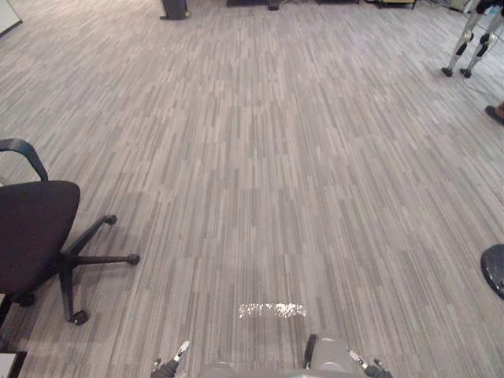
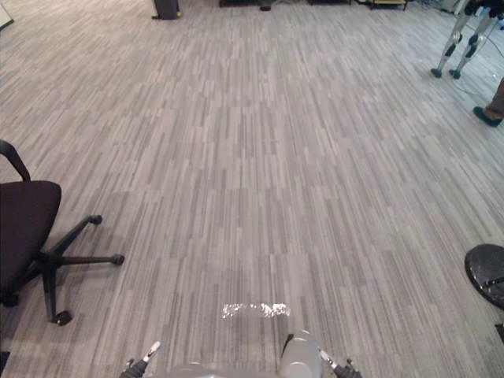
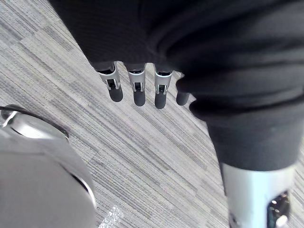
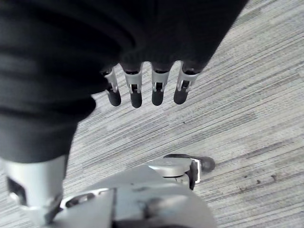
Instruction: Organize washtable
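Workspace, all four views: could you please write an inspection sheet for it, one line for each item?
Surface: grey striped carpet floor; no table seen.
Job's things: nothing seen.
Clutter: black office chair at the left; dark round object at the right edge, cannot tell what it is.
Hands: left hand open, fingers straight, holding nothing; right hand the same.
Cables: a thin cable on the floor by the robot legs at the far right.
Surroundings: another robot's legs at the far right; a person's shoe near them; dark stand base at the far end.
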{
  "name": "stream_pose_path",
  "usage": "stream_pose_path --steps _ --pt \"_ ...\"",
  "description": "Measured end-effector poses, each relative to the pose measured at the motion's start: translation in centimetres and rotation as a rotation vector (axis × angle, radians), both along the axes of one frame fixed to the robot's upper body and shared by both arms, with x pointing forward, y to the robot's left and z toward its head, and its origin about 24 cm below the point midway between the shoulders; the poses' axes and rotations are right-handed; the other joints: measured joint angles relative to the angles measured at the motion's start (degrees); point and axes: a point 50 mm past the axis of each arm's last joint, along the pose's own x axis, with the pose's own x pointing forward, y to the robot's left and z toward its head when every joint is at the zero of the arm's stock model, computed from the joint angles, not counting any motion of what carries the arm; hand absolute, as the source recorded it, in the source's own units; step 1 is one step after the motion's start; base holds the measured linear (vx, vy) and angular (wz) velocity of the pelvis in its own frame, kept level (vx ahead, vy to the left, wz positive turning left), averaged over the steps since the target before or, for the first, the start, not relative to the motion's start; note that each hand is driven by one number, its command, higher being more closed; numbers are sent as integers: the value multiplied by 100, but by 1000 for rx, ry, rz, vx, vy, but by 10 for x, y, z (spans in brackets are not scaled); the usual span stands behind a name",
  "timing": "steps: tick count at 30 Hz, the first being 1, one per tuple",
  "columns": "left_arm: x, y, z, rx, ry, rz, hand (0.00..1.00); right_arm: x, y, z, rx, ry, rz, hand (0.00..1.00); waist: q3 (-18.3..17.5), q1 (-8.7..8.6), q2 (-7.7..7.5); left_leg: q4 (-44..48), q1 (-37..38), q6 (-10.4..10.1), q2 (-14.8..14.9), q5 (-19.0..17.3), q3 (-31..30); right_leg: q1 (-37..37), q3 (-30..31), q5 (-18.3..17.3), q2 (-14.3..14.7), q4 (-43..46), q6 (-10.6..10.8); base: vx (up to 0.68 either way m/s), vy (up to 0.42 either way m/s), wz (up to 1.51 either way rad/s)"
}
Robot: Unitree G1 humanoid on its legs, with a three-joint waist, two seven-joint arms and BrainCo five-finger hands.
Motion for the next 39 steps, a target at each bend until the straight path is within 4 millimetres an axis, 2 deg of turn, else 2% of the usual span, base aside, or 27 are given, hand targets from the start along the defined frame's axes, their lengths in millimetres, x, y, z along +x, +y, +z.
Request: stream_pose_path --steps 2,4,6,7,8,11,13,14,15,17,18,19,20,21,22,23,24,26,27,29,30,31,32,33,36,38,39 --pt "-17 1 -2 -4 49 7 0 -1 1 -1 1 18 28 0 -17 6 10 1081 -425 -70 323 904 -36 191 134 -165 279 -14 -96 189 -122 -54" --pt "-29 2 -3 -9 82 14 0 -4 4 -3 12 34 32 0 -54 11 4 1366 -556 68 481 1685 -34 410 264 -175 495 -249 -186 271 -74 -47" --pt "-30 2 -4 -12 87 15 0 -1 7 -4 16 33 53 0 -79 1 -44 1973 -965 149 578 915 85 761 310 -55 756 -772 -432 323 -44 -29" --pt "-30 2 -4 -14 88 18 0 -4 7 -5 21 53 62 0 -81 4 -48 1863 -1062 400 432 256 381 1046 321 124 847 -1192 -425 260 25 -19" --pt "-30 3 -4 -12 88 18 0 -2 8 -6 25 53 65 0 -84 13 -83 1550 -1053 471 227 -4 520 1219 321 206 860 -1445 -427 253 45 -13" --pt "-33 7 -3 -3 89 30 0 13 12 -6 37 25 74 0 -73 89 -242 167 -1018 694 -339 -498 546 1545 455 339 834 -2080 -357 255 107 -10" --pt "-33 10 -2 2 88 40 0 20 15 -5 39 5 77 0 -73 185 -340 286 -1049 847 -433 -626 534 1647 568 357 772 -2295 -325 178 130 -15" --pt "-32 16 -1 17 83 39 0 31 22 -5 51 -21 80 0 -65 184 -500 663 -1249 858 -488 -873 531 1716 579 355 618 -2426 -311 235 213 4" --pt "-31 23 1 37 78 38 0 39 29 -5 63 -37 81 0 -40 195 -750 868 -1441 887 -634 -987 539 1772 636 404 376 -2578 -231 239 234 9" --pt "-27 32 4 58 67 46 0 55 38 -4 87 -65 67 0 52 222 -1013 358 -1424 937 -1004 -1008 521 1797 824 595 -67 -2739 32 265 316 4" --pt "-26 22 1 29 68 53 0 57 29 -3 78 -65 31 0 113 143 -586 -1418 -437 681 -649 -62 510 1838 673 764 321 -2686 68 281 343 -20" --pt "-34 15 -1 10 88 56 0 59 23 -1 62 -81 26 0 116 179 -287 -2172 143 890 -512 -510 419 1900 603 659 590 -2609 188 271 377 -81" --pt "-52 26 1 34 140 46 0 58 40 -3 97 -79 63 0 40 305 -460 -2056 327 935 -587 -422 695 1827 607 679 604 -2220 234 317 315 -100" --pt "-53 35 3 57 143 36 0 58 45 -4 109 -82 78 0 12 384 -641 -1218 -16 847 -656 -361 779 1707 552 701 382 -1907 227 319 382 -30" --pt "-21 48 8 89 82 -33 0 56 49 -5 118 -68 68 0 225 236 -1126 213 -1314 1527 -941 -828 328 1393 927 469 -466 -756 714 230 238 46" --pt "-10 45 8 85 59 -66 0 55 40 -5 97 -55 74 0 242 166 -994 -796 -1254 1401 -834 -413 161 1071 862 364 -504 -45 1014 109 226 66" --pt "-1 42 8 79 44 -103 0 54 35 -4 86 -51 78 0 389 206 -1057 -861 -1024 1341 -949 -645 195 857 1030 327 -637 662 1086 209 209 -20" --pt "0 52 11 106 50 -131 0 54 29 -3 70 -61 132 0 504 298 -887 -1388 -210 1368 -937 -615 435 310 965 95 -410 1965 685 300 192 -59" --pt "1 49 10 99 45 -131 0 57 19 0 40 -73 139 0 510 288 -628 -1792 255 1323 -833 -584 522 88 467 -135 -113 2147 260 364 128 -48" --pt "2 50 10 101 40 -116 0 59 9 3 8 -83 156 0 456 216 -302 -2018 602 1228 -668 -532 683 -246 -573 -412 542 1138 -569 469 135 -56" --pt "1 51 11 104 38 -106 0 60 9 3 6 -85 160 0 448 196 -290 -1855 588 1206 -653 -526 726 -223 -852 -236 802 263 -887 442 95 -36" --pt "4 59 14 121 29 -88 0 58 13 3 13 -89 158 0 431 132 -593 -689 145 773 -849 -403 705 -21 -791 1089 963 -1486 -1220 562 152 -19" --pt "8 46 9 85 17 -85 0 54 15 0 23 -56 149 0 383 182 -462 -142 -393 971 -744 -866 602 175 -675 1411 957 -1819 -1310 476 138 3" --pt "8 42 9 80 12 -85 0 49 15 -2 30 -36 145 0 337 137 -508 -211 -498 1055 -777 -945 651 321 -553 1469 905 -2071 -1222 567 186 20" --pt "-5 32 5 54 31 -64 0 48 25 -5 58 -18 132 0 237 194 -814 -579 -595 1064 -1367 -947 650 932 -438 1702 493 -2921 -884 376 201 33" --pt "-8 37 6 66 34 -35 0 58 32 -4 77 -36 136 0 258 231 -1061 -732 -613 1075 -1631 -943 635 970 -306 1745 236 -3048 -820 285 320 49" --pt "-8 45 8 89 30 -36 0 68 39 -3 98 -51 127 0 266 240 -1227 -1599 -275 1067 -1717 -868 673 946 -339 1809 88 -3079 -740 250 286 57"
